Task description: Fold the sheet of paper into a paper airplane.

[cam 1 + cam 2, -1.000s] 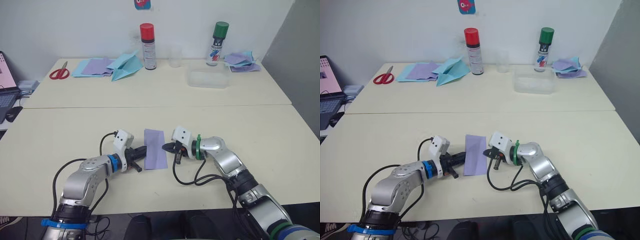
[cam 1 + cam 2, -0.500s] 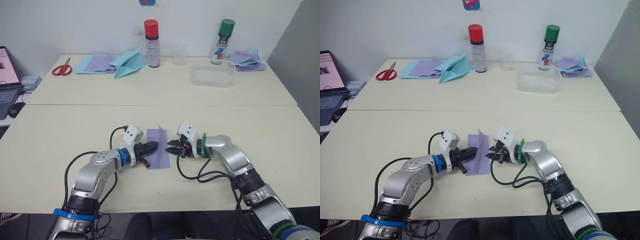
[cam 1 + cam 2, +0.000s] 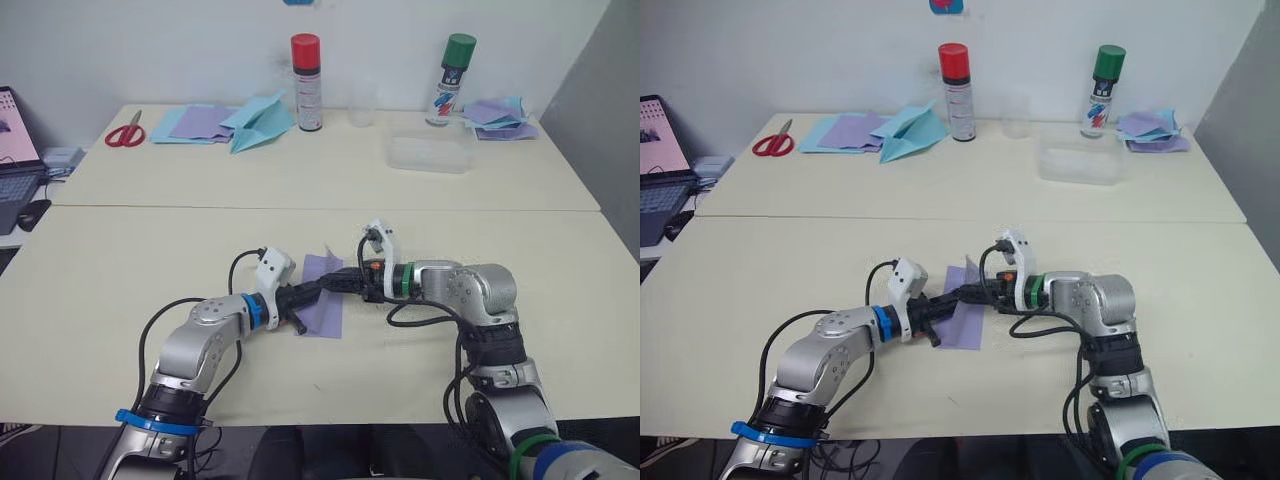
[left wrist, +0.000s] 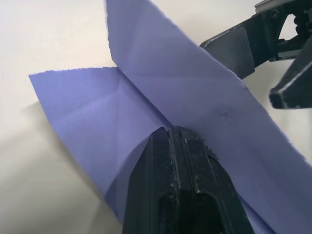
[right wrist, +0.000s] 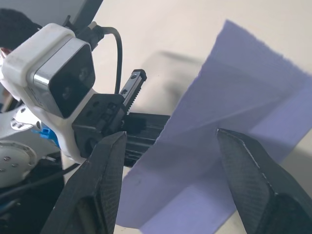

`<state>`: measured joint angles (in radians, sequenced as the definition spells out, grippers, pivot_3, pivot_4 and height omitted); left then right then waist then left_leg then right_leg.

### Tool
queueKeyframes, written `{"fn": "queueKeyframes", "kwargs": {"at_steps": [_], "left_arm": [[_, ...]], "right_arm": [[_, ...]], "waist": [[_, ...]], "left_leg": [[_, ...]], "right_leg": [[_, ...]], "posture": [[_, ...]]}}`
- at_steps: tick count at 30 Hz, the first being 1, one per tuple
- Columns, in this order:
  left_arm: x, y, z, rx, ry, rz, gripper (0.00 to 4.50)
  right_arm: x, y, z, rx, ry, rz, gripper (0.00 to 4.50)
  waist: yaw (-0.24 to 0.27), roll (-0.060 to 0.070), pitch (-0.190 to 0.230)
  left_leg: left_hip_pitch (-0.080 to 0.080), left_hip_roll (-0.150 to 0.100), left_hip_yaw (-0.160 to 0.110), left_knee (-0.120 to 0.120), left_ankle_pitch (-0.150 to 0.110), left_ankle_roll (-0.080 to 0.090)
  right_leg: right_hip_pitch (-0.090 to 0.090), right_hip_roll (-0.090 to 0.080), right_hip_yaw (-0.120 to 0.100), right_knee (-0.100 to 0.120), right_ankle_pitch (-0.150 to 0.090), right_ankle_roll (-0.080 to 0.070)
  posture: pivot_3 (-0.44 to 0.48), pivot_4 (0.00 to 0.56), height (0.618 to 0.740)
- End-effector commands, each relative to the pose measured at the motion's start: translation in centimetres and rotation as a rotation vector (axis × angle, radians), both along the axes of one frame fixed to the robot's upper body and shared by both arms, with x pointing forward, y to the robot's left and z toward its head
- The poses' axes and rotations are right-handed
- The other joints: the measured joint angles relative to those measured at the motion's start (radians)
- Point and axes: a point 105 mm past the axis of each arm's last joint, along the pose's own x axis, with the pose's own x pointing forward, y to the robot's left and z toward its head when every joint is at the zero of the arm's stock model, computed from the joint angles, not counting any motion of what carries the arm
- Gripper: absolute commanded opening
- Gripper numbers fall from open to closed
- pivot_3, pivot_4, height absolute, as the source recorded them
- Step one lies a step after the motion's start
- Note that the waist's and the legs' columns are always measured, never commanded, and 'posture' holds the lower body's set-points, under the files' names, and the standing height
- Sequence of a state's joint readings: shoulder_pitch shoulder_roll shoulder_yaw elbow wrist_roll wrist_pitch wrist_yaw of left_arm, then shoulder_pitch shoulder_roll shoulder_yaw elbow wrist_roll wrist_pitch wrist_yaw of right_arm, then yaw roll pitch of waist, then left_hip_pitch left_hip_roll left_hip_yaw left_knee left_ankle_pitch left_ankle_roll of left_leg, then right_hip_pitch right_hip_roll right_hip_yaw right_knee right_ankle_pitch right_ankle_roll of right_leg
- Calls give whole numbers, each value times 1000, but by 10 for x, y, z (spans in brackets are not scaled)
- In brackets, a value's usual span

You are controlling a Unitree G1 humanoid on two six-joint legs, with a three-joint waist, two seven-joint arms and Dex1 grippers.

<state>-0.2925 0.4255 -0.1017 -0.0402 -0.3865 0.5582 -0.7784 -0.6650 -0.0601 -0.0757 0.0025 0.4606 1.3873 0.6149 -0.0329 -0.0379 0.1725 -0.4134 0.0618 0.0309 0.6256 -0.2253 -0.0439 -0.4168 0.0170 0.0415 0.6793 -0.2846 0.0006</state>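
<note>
I am in the middle of opening an early fold back out: the thin pale lavender sheet of paper [image 3: 322,300], creased and partly lifted, lies near the front edge of the cream table [image 3: 120,260], between my two grippers. My left gripper [image 4: 181,146] has its black fingers pressed together on the crease, pinning the lower half flat, while my right gripper [image 5: 168,146] stands spread around the raised flap. Next, I judge, the right must grip that flap and open it out to the right without dragging the sheet.

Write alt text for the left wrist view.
The left gripper, its jaws shut, presses on the centre crease of the lavender sheet of paper; one half lies on the table, the other stands raised. The right gripper is open just beyond the raised flap.
</note>
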Motion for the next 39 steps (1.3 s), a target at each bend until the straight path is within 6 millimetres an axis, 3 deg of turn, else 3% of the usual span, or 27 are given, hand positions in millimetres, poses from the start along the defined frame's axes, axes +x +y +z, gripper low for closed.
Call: {"fn": "queueKeyframes", "kwargs": {"at_steps": [1,7,10,13,20,26,33,39], "left_arm": [[1,-7,13,-12,-59,-31,0],[-1,-12,18,-27,-73,-47,0],[-1,-9,11,30,-76,-51,0],[-1,-5,2,90,-80,-53,0],[3,6,-8,163,-82,-18,0],[4,10,-18,208,-68,-24,0],[3,8,-13,205,-82,-80,0],[4,10,-14,254,-96,-111,0]], "right_arm": [[3,-1,16,37,13,-27,3032],[1,0,7,-13,45,-48,3032],[2,-2,-1,-49,40,-66,3032],[3,-3,-2,-49,41,-77,2469],[6,-8,-1,-49,40,-112,16],[7,-20,1,-56,46,-141,16],[5,-43,0,-101,43,-150,16],[10,-49,-10,-201,-60,-133,16]], "waist": [[1,0,0],[0,0,0],[0,0,0],[0,0,0],[-1,0,0],[-1,0,0],[0,0,0],[-2,0,-1]], "left_leg": [[-4,0,0,2,0,0],[-6,0,0,2,0,0],[-5,0,0,2,0,0],[-5,0,0,2,0,0],[-5,0,0,2,0,0],[-4,0,1,2,0,0],[-4,0,1,4,0,0],[-4,0,1,4,0,0]], "right_leg": [[-4,0,0,1,1,1],[-5,0,0,1,3,-1],[-5,0,0,1,3,-1],[-5,1,0,1,3,-1],[-5,1,0,1,3,0],[-4,2,0,2,2,0],[-3,2,0,2,2,2],[-4,4,1,2,2,2]], "posture": [[0,150,740],[0,150,740],[0,150,740],[0,150,740],[0,150,740],[0,150,740],[0,150,740],[0,150,740]]}}
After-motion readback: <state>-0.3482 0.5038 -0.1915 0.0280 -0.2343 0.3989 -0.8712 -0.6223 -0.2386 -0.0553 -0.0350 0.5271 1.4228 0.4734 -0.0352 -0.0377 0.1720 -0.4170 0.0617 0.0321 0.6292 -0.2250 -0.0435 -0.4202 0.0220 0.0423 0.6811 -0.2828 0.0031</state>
